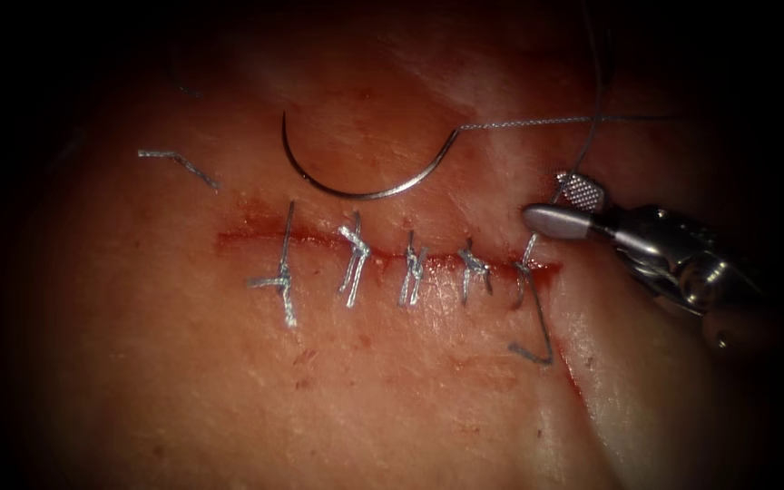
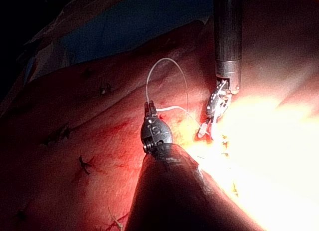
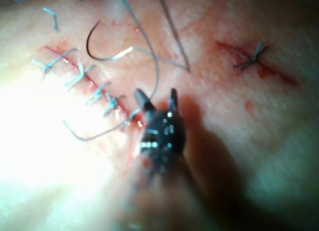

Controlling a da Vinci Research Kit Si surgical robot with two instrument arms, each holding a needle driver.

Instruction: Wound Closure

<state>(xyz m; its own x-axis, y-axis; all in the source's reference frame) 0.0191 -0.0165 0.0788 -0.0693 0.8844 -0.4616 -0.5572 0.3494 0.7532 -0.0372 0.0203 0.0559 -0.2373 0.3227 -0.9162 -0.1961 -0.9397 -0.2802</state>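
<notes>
**A:** Where was the thin curved steel needle (image 1: 365,197)?

**B:** It lay free on the pale pink tissue (image 1: 229,390), flat on the far side of the long horizontal cut (image 1: 383,255). It sat over the cut's left half with both ends pointing away, and neither tool held it. It was not in the tissue.

**A:** And the grey braided thread (image 1: 546,121)?

**B:** It left the needle's right end and ran off to the right. Another strand came down from the far edge and passed between the jaws of the right arm's silver tool (image 1: 546,201), then went on to the rightmost knot. Those jaws were spread apart and gripped nothing. They were just beyond the cut's right end, on its far side.

**A:** The left arm's dark tool (image 2: 149,109)?

**B:** In its wrist view its jaws looked pinched together on the thread, which looped away from their tips.

**A:** How did the wound look?

**B:** Five knotted grey stitches (image 1: 413,263) crossed the cut, and red fluid (image 1: 247,238) lined its edges. A bent thread tail (image 1: 537,349) trailed near the last stitch. A short loose thread end (image 1: 179,161) lay far left.

**A:** Anything around it?

**B:** A blue drape (image 2: 129,34) lay beyond the tissue
</notes>
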